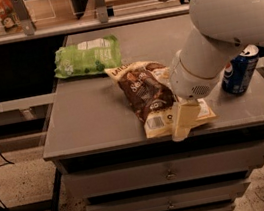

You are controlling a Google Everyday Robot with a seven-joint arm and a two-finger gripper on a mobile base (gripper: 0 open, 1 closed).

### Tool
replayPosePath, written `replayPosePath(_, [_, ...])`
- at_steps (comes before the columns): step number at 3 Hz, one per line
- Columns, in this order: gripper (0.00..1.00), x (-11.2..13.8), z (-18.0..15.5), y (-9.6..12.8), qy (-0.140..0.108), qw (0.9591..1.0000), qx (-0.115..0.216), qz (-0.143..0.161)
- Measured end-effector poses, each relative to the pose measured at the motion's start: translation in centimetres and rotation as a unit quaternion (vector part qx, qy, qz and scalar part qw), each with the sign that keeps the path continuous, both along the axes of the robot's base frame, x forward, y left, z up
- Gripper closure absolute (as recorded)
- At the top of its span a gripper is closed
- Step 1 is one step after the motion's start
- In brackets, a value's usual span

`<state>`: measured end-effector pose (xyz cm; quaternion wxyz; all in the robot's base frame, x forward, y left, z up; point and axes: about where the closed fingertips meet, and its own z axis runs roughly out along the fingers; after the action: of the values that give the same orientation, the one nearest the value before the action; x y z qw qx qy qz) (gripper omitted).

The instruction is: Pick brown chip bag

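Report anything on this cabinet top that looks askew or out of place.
The brown chip bag lies flat and skewed, its near corner at the front edge. The gripper hangs over that corner. The blue soda can stands upright.
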<state>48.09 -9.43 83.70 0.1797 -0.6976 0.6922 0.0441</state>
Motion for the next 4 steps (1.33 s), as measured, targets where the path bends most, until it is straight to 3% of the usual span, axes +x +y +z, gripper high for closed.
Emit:
replayPosePath(3, [0.87,0.08,0.33,1.58,0.026,0.9989,0.038,0.002])
replayPosePath(4, [1.0,0.08,0.41,1.58,0.026,0.9989,0.038,0.002])
